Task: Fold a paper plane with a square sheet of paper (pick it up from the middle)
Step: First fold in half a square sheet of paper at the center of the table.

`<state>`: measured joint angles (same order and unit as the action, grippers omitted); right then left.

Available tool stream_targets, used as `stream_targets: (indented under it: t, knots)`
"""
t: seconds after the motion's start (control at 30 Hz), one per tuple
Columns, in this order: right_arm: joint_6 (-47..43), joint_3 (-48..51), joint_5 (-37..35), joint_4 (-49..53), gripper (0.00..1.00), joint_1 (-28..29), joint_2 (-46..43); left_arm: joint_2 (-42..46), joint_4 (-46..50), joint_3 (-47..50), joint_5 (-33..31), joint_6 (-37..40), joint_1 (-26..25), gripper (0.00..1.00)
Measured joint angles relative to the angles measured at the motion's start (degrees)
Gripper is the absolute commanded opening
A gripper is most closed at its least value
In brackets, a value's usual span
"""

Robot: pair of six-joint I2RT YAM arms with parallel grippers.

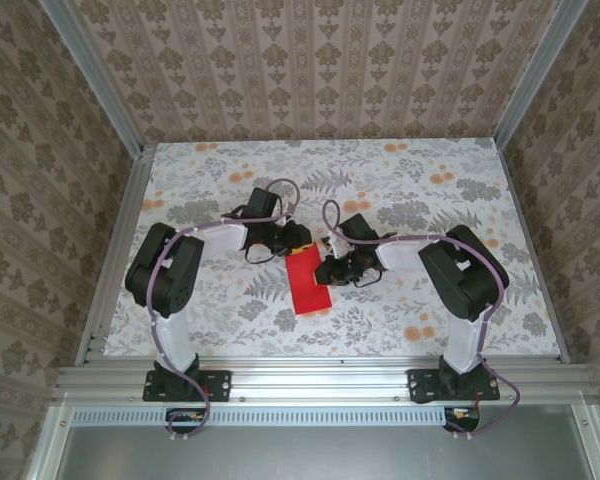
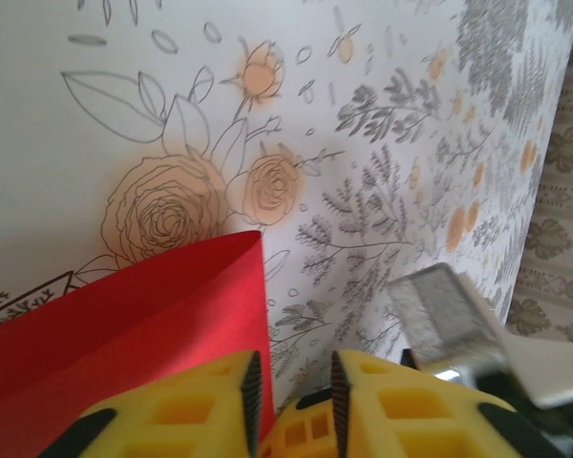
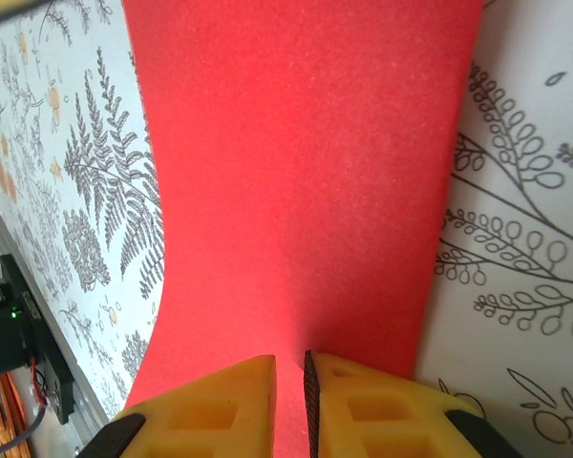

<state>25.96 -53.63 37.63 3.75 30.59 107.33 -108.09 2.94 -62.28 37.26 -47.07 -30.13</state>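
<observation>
Top external: folded red sheet [image 1: 308, 281] at bench [image 1: 430, 190] centre. Left fingers [image 2: 201, 405] narrowly apart at its far end, right fingers [image 3: 220, 405] likewise at its right edge. Risk: snagged sheet dragged askew, crease reopening.

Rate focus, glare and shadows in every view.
Top external: sharp, evenly lit, soft shadows beneath the arms. Left wrist: table print crisp, left fingers blurred, a grey block smeared with glare. Right wrist: red paper grain sharp, a dim band running down to the softer right fingers.
</observation>
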Motion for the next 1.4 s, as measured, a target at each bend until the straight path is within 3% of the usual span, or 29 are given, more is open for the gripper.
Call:
stream_targets:
  t: [0.83, 1.07, 1.4]
  knots:
    - [2.10, 0.24, 3.54, -2.93, 0.17, -0.59, 1.01, -10.38, 1.29, -6.95, 2.58, 0.28, -0.96, 0.09]
    - [13.53, 1.05, -3.04, -7.08, 0.15, -1.09, -4.59, -10.38, 2.23, -7.26, 1.33, 0.76, -1.03, 0.07]
    - [17.59, -3.48, -7.96, -4.68, 0.10, -0.92, 0.07, -10.40, 3.32, -7.89, 0.44, 0.79, -1.31, 0.06]
